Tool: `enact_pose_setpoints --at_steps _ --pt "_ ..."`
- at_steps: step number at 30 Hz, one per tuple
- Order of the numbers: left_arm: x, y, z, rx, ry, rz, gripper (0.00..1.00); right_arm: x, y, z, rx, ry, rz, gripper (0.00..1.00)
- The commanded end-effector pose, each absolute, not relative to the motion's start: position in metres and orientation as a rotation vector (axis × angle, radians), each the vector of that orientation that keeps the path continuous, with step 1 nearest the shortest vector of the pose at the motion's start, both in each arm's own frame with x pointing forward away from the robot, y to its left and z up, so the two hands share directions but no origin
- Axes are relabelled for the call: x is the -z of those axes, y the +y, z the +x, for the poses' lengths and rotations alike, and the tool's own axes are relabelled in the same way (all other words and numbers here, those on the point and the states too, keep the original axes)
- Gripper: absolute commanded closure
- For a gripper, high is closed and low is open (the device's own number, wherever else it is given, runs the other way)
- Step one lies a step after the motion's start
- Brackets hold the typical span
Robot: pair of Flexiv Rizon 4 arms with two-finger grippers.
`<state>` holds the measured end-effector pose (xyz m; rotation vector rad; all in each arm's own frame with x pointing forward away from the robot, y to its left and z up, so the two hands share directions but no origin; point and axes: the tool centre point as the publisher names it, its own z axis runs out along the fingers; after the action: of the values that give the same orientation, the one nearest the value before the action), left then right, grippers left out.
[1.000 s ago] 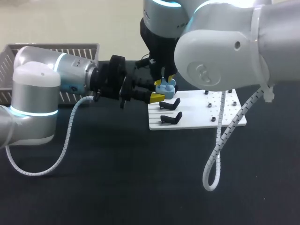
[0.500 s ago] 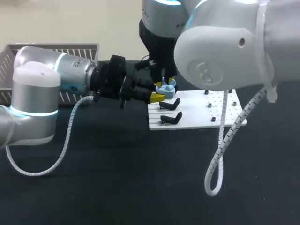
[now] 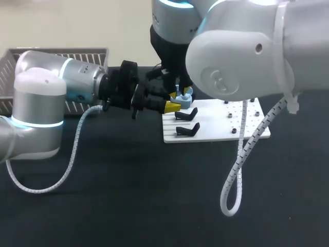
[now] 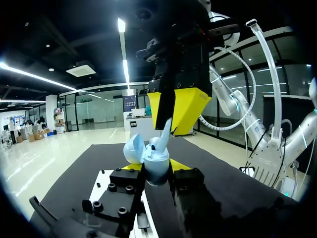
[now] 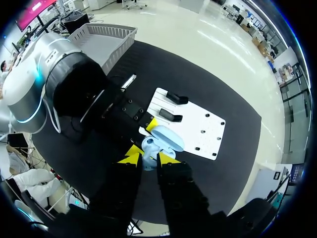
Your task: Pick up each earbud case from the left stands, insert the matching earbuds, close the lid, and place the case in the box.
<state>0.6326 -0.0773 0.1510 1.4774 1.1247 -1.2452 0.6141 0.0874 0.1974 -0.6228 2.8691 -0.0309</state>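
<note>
One case [image 4: 157,171] within left gripper [image 4: 156,167], earbud [image 4: 164,135] just above

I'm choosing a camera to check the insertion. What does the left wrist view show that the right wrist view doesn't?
Left wrist only: a side look at the earbud reaching from the right jaws down to the case. Right wrist only: the basket and the left arm from above. Both: the open blue case in the left jaws, and the white plate.
</note>
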Motion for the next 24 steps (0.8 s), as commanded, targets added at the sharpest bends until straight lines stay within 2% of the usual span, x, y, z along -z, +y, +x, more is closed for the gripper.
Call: enact_pose_setpoints --at_steps 1,24 --pt "-0.150 -0.077 0.632 1.243 1.123 1.476 1.00 -0.196 0.088 0.615 0.032 2.871 -0.623 1.00" --pt "-0.150 -0.077 0.632 1.243 1.123 1.476 1.00 -0.191 0.089 0.626 0.044 2.875 -0.618 1.00"
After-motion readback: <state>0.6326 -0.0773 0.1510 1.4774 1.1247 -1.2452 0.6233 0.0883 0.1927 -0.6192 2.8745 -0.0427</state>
